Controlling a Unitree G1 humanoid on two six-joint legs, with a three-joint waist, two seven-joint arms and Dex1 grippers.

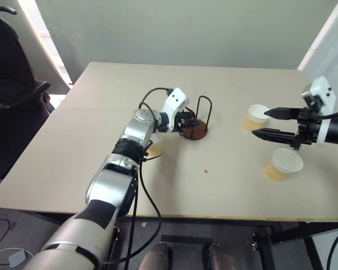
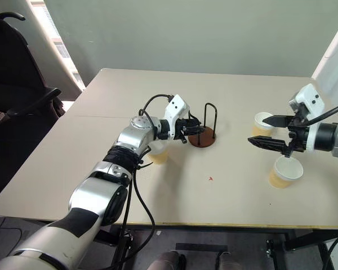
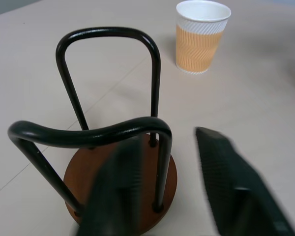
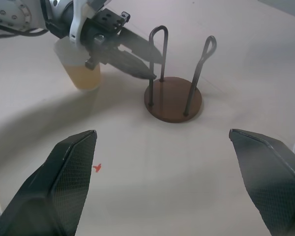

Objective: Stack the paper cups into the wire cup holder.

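On the bench (image 1: 225, 185), three cups (image 1: 283, 163) stand outside the empty holder (image 2: 204, 136); left gripper (image 2: 192, 130) closing around one wire loop, right gripper (image 1: 266, 124) fingers spread, grasping nothing.

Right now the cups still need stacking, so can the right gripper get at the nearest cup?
Probably yes. The right gripper stands wide open between two upright cups; the near cup sits just below it on bare table, nothing between. The left gripper is away at the holder.
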